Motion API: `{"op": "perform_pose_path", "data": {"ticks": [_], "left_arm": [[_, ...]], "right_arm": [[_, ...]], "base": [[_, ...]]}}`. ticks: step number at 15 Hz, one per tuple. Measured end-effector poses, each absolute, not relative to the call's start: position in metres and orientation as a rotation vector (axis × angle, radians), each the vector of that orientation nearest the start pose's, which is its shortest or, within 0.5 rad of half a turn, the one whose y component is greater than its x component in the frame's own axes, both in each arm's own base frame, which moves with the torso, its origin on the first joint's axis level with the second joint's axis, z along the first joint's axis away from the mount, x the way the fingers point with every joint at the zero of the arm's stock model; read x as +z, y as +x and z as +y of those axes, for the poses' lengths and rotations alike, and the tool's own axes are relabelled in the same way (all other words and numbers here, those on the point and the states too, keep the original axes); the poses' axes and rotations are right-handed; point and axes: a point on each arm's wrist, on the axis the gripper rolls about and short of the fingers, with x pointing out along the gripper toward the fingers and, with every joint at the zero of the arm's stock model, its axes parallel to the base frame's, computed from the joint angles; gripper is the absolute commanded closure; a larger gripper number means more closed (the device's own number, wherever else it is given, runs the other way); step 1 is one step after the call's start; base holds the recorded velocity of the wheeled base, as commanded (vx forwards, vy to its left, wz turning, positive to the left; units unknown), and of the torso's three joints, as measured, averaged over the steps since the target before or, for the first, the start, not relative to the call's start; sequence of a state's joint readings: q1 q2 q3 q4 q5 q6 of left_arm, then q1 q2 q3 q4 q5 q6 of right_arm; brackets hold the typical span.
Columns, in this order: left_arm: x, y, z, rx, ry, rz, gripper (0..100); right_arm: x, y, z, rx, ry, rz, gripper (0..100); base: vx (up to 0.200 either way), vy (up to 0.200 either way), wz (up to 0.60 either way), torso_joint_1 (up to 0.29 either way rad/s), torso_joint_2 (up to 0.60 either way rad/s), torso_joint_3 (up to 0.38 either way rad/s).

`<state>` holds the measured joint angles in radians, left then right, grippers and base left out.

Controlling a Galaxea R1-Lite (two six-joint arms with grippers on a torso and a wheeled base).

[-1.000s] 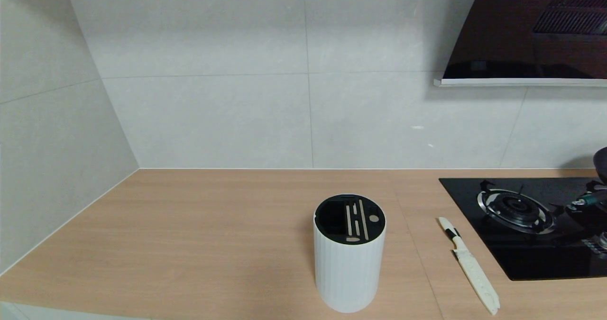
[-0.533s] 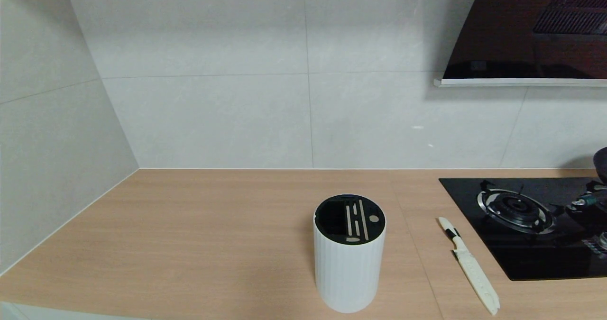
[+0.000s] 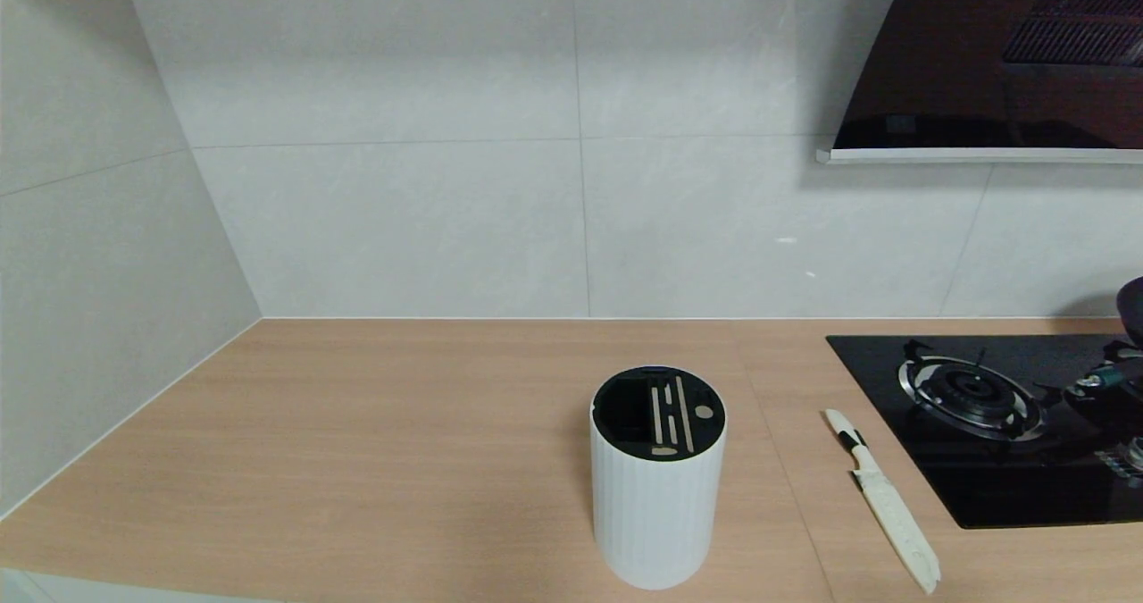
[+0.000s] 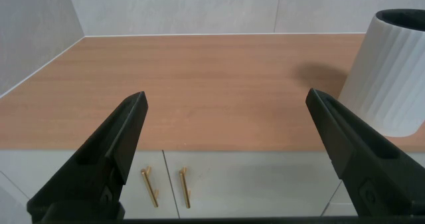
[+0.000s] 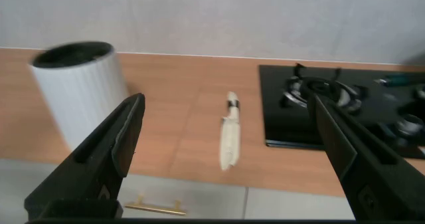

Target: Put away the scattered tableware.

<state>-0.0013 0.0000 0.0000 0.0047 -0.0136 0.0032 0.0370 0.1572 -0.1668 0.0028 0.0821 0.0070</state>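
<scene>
A cream-white knife [image 3: 882, 498] with a black band lies flat on the wooden counter, between the white ribbed holder [image 3: 658, 476] and the black hob; it also shows in the right wrist view as the knife [image 5: 230, 138]. The holder's black slotted top faces up. My left gripper [image 4: 226, 151] is open, held in front of the counter's front edge, with the holder [image 4: 392, 78] off to one side. My right gripper [image 5: 229, 151] is open too, held before the counter edge and facing the knife, with nothing between its fingers.
A black gas hob [image 3: 1000, 420] with a burner ring [image 3: 971, 393] sits at the right, and a dark range hood [image 3: 1000, 58] hangs above it. Tiled walls close the back and left. Cabinet doors with gold handles [image 4: 166, 187] lie under the counter [image 3: 375, 442].
</scene>
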Motion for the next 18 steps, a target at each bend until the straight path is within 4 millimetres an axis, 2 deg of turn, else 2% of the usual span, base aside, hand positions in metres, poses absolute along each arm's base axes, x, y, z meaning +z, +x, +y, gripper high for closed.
{"op": "perform_pose_path", "data": {"ticks": [3,6,8,11,14,18], "left_arm": [[0.075,-0.023,0.000,-0.016,0.003,0.005,0],[0.075,-0.023,0.000,-0.015,0.003,0.005,0],[0.075,-0.023,0.000,-0.015,0.003,0.005,0],[0.075,-0.023,0.000,-0.015,0.003,0.005,0],[0.075,-0.023,0.000,-0.016,0.003,0.005,0],[0.075,-0.023,0.000,-0.015,0.003,0.004,0]], "right_arm": [[0.150,0.015,0.003,0.151,0.017,0.171,0],[0.165,0.071,0.007,0.165,0.023,0.336,0],[0.162,0.116,0.010,0.165,0.025,0.441,0],[0.144,0.177,0.014,0.143,0.021,0.569,0],[0.114,0.230,0.018,0.107,0.010,0.651,0],[0.063,0.277,0.020,0.055,-0.014,0.693,0]], "base": [[0.000,0.000,0.00,0.000,0.00,0.000],[0.000,0.000,0.00,0.000,0.00,0.000],[0.000,0.000,0.00,0.000,0.00,0.000],[0.000,0.000,0.00,0.000,0.00,0.000],[0.000,0.000,0.00,0.000,0.00,0.000],[0.000,0.000,0.00,0.000,0.00,0.000]]}}
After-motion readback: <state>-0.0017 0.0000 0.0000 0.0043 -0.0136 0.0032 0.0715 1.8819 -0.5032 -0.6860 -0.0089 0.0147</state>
